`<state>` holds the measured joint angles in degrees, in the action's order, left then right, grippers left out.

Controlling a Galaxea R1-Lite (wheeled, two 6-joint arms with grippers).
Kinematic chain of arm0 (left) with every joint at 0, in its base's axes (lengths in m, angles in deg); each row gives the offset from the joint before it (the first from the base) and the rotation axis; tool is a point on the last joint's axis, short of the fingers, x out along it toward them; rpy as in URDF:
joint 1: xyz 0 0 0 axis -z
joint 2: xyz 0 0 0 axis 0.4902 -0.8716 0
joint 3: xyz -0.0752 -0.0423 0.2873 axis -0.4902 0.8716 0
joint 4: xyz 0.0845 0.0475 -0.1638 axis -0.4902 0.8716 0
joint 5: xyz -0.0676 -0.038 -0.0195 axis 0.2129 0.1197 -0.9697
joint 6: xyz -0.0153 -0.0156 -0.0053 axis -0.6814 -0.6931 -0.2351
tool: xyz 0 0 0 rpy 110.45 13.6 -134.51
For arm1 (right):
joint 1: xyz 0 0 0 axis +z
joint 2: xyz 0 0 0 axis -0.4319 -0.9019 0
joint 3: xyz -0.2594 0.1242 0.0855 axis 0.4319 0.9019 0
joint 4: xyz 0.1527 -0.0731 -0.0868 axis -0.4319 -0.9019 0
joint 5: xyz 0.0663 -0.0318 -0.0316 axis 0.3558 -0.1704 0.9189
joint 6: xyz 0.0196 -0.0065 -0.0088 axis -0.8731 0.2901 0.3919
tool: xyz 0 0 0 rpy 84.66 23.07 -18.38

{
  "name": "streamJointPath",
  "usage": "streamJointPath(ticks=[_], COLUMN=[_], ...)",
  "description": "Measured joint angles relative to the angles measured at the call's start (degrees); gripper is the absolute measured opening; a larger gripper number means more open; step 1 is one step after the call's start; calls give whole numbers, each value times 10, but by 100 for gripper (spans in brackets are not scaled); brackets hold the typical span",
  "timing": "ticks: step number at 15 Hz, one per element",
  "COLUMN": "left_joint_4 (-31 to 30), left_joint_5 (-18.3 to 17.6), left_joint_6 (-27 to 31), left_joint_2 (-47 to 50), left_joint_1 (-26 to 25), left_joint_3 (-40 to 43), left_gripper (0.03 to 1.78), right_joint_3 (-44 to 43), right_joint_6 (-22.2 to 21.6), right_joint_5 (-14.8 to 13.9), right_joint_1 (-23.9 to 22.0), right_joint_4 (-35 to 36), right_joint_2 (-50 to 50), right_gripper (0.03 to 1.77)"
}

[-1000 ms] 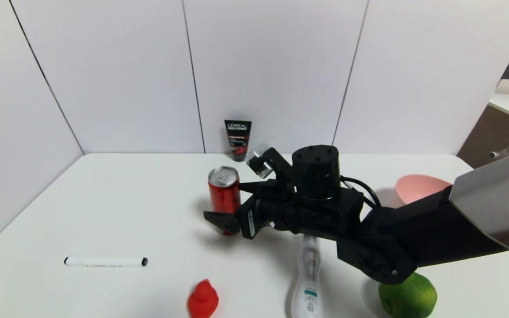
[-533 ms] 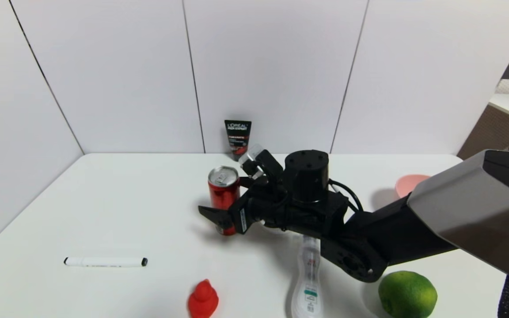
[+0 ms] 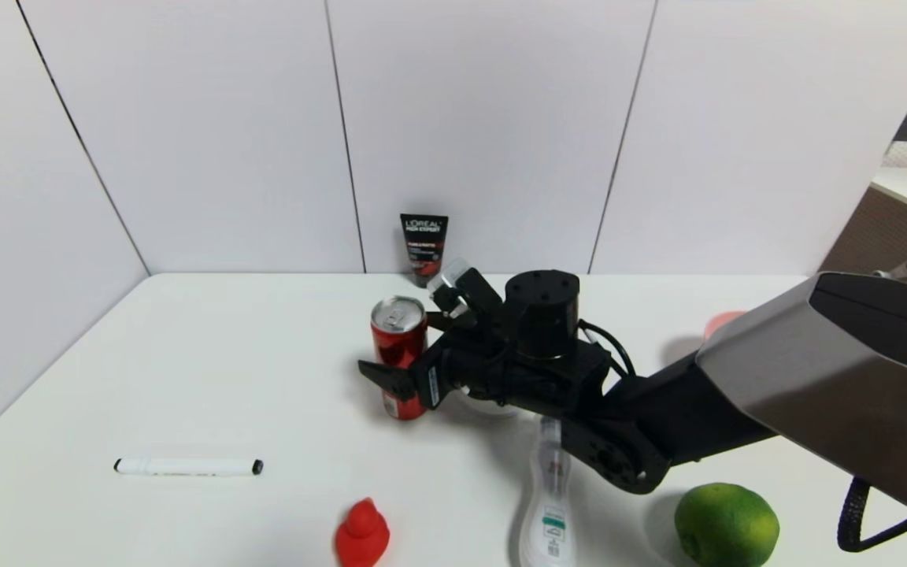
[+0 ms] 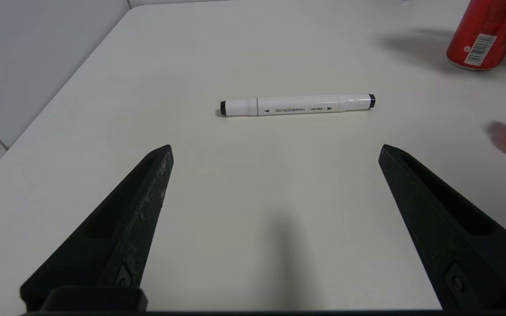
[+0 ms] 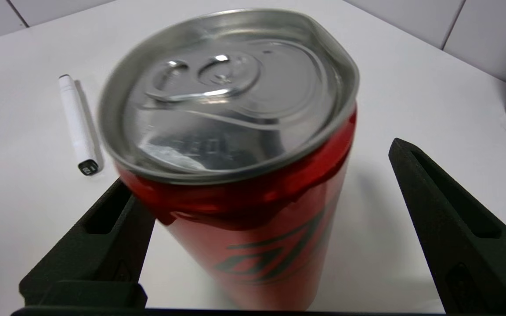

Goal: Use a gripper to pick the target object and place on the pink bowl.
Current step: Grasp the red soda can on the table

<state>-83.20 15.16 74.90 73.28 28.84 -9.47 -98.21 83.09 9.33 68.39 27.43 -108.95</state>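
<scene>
Near the middle of the white table (image 3: 209, 354), the upright red can (image 3: 399, 356) is straddled by the spread, not-yet-closed jaws of the right gripper (image 5: 262, 219), evidently for a side grasp, with the pink bowl (image 3: 723, 321) well apart.

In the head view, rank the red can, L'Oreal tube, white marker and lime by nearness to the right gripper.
1. Red can: between the right gripper's fingers.
2. L'Oreal tube: behind, by the wall.
3. White marker: front left.
4. Lime: front right.
</scene>
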Motion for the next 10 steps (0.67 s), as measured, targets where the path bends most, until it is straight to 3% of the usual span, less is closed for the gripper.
streamJointPath(ticks=[4, 8, 9, 10], left_joint_4=[0, 0, 0, 0], left_joint_5=[0, 0, 0, 0], left_joint_6=[0, 0, 0, 0], left_joint_2=[0, 0, 0, 0], left_joint_1=[0, 0, 0, 0], left_joint_3=[0, 0, 0, 0], left_gripper=[169, 169, 169, 169], right_joint_3=[-5, -16, -17, -19], right_joint_6=[0, 0, 0, 0], right_joint_5=[-2, -25, -26, -25], right_joint_1=[0, 5, 5, 5], right_joint_4=[4, 4, 3, 1], right_joint_2=[-11, -23, -26, -27], right_gripper=[170, 170, 165, 146])
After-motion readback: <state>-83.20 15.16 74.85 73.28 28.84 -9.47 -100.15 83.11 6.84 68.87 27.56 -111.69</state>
